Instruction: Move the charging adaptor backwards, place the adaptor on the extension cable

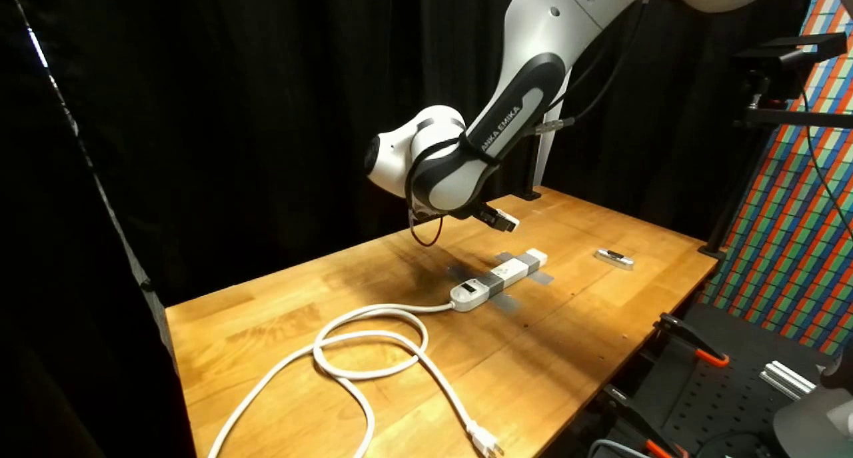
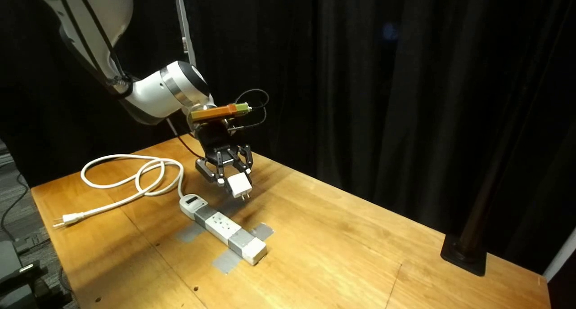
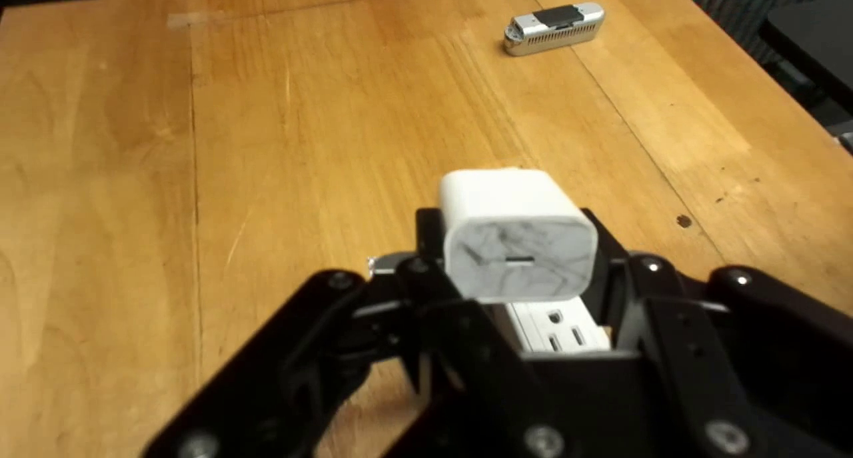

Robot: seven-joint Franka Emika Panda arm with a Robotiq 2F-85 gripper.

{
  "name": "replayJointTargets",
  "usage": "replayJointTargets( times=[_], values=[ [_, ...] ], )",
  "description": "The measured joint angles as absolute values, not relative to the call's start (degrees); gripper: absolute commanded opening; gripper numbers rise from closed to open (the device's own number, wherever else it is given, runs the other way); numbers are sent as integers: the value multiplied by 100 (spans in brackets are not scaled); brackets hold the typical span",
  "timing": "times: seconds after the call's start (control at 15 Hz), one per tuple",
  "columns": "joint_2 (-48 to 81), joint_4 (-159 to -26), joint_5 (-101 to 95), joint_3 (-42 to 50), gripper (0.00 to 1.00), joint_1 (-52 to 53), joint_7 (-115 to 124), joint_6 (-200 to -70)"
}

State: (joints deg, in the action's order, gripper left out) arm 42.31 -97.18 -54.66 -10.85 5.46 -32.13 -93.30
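The charging adaptor [image 3: 520, 258] is a small white block with a grey marbled end face and a slot. My gripper [image 3: 514, 241] is shut on it, with one black finger on each side. In an exterior view the gripper [image 2: 236, 177] holds the adaptor [image 2: 239, 185] in the air, tilted, its metal prongs pointing down. The extension cable's white power strip [image 2: 221, 226] lies on the table below and is apart from the adaptor. Its outlets face up. In the wrist view the strip [image 3: 566, 325] shows partly between the fingers; the rest is hidden. The strip [image 1: 513, 270] also shows in an exterior view.
Grey tape [image 2: 227, 260] holds the strip to the wooden table. The white cord [image 1: 373, 375] lies in loops, ending in a plug [image 1: 483, 438]. A small silver device [image 3: 554, 30] lies farther along the table. A black post base [image 2: 463, 255] stands at the table's edge.
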Motion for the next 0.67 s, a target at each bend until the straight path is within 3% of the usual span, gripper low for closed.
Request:
replayJointTargets(
  times=[0.67],
  values=[
    [3464, -10515, -3517, -1231, 23, -187, -5686, -10864]
  ],
)
